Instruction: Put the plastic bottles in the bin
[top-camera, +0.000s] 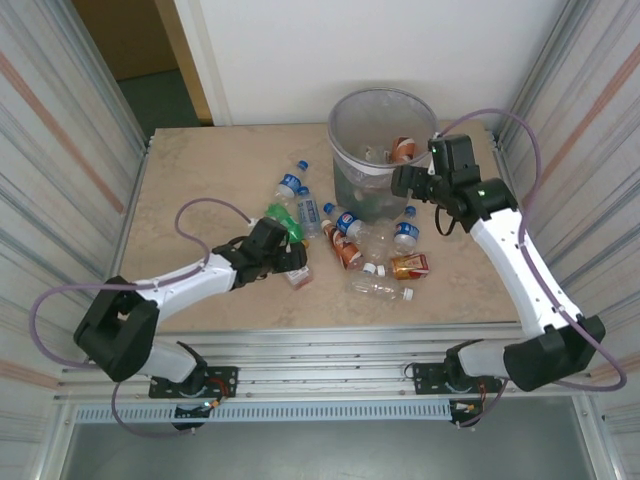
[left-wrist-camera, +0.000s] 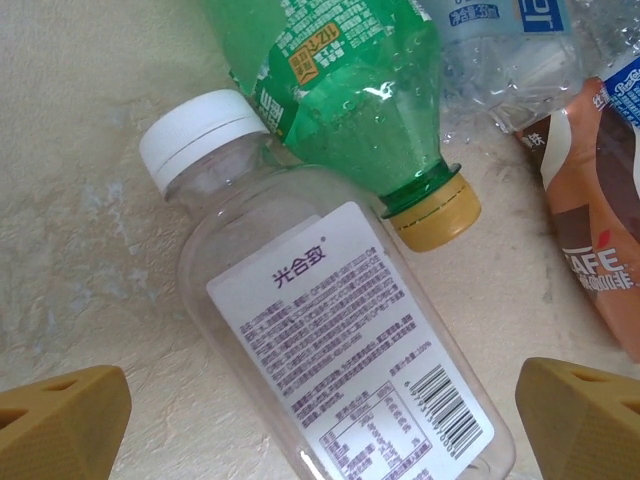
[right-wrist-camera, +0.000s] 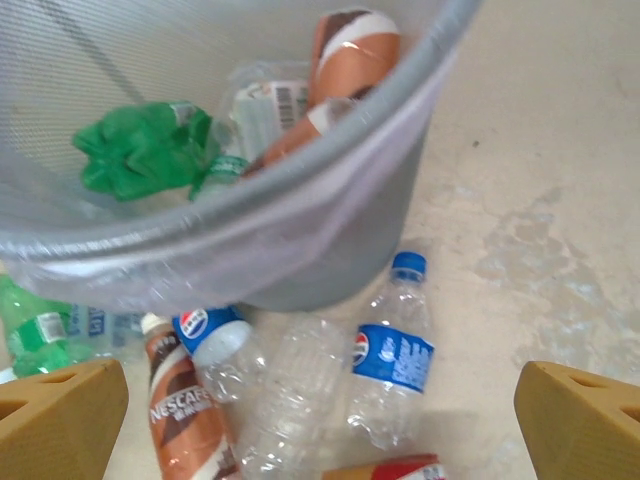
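My left gripper (top-camera: 287, 262) (left-wrist-camera: 320, 425) is open and low over the table, its fingers on either side of a clear bottle with a white cap and white label (left-wrist-camera: 340, 370) (top-camera: 298, 277). A green bottle (left-wrist-camera: 340, 90) (top-camera: 285, 220) lies beside that bottle's neck. My right gripper (top-camera: 404, 181) (right-wrist-camera: 320, 430) is open and empty beside the bin's rim. The bin (top-camera: 380, 108) (right-wrist-camera: 330, 250) holds a crushed green bottle (right-wrist-camera: 140, 150), a brown-labelled bottle (right-wrist-camera: 345, 50) and a clear one (right-wrist-camera: 265, 110). At its foot lie a blue-labelled bottle (right-wrist-camera: 393, 360) (top-camera: 405, 234), a plain clear bottle (right-wrist-camera: 290, 400) and a brown Nescafe bottle (right-wrist-camera: 185, 410).
Several more bottles are scattered in front of the bin, between the two arms, including a red and gold one (top-camera: 410, 265) and a clear one (top-camera: 380, 290). Striped curtains close both sides. The table's front edge (top-camera: 330, 328) runs just above the arm bases.
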